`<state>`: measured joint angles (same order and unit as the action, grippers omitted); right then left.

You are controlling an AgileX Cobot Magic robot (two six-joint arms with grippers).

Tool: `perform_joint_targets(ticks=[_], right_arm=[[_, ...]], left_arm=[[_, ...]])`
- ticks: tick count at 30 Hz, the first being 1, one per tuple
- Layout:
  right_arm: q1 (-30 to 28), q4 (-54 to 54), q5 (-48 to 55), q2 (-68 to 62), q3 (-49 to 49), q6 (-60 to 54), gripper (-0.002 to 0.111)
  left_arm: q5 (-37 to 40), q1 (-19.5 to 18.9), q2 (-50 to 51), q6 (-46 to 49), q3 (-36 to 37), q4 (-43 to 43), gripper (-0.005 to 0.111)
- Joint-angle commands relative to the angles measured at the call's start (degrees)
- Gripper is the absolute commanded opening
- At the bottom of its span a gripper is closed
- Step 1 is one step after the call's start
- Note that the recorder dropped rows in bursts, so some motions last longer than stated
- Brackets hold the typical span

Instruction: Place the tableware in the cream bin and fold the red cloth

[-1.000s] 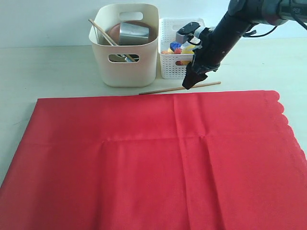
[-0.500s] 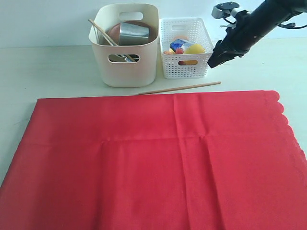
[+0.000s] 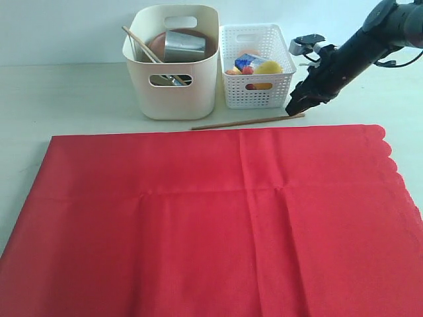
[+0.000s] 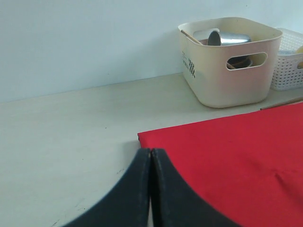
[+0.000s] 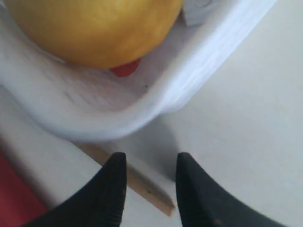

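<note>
Straddling the stray chopstick's [image 5: 137,184] tip toward the desk's [image 3: 66,92] back edge, the right hand [image 3: 294,107] is partly shut, ready to pinch it.

Flat red cloth [image 3: 211,218]; lone chopstick [image 3: 248,121] beside its edge; cream bin [image 3: 173,102] with tableware [image 3: 184,45].

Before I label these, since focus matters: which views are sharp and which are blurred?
Exterior view: sharp, evenly lit, faint shadows. Left wrist view: cream bin and red cloth clear. Right wrist view: lemon and white basket blurred up close, chopstick crisper.
</note>
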<state>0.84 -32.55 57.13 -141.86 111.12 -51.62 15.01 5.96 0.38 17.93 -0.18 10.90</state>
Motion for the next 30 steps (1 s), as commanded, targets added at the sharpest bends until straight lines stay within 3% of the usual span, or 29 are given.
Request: perform_joint_targets(ticks=[1,9,18,30], right_arm=[[0.07,0.14,2.17,-0.42,0.13,0.76,0.035],[0.07,5.22,9.06,-0.14,0.13,3.16,0.035],[0.39,1.19,8.73,1.84,0.13,1.37,0.035],[7.88,3.86,0.67,1.84,0.13,-3.63,0.035]], left_arm=[[-0.12,-0.03,-0.38,0.02,0.18,0.0,0.002],[-0.12,-0.03,-0.38,0.02,0.18,0.0,0.002],[-0.12,-0.03,-0.38,0.02,0.18,0.0,0.002],[-0.12,-0.03,-0.38,0.02,0.18,0.0,0.002]])
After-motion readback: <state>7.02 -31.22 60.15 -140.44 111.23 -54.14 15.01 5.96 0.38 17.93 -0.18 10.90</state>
